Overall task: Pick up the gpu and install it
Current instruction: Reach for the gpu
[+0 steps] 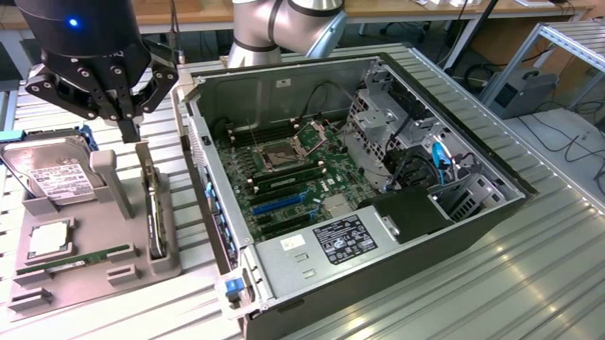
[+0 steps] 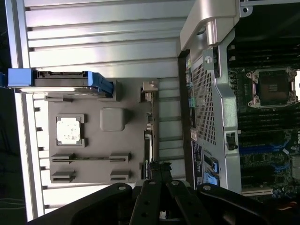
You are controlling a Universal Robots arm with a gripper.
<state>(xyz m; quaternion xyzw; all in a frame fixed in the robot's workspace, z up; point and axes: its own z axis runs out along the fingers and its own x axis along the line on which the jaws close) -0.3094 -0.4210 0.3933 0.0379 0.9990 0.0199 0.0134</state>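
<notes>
Over the tray, at its edge nearest the case, the claw is hovering pressed together, empty.
Gpu is standing on edge there; looking light, stiff, fragile, so I'd be pinching its top edge.

Lab — robot arm, open PC case, ribbed metal table.
</notes>
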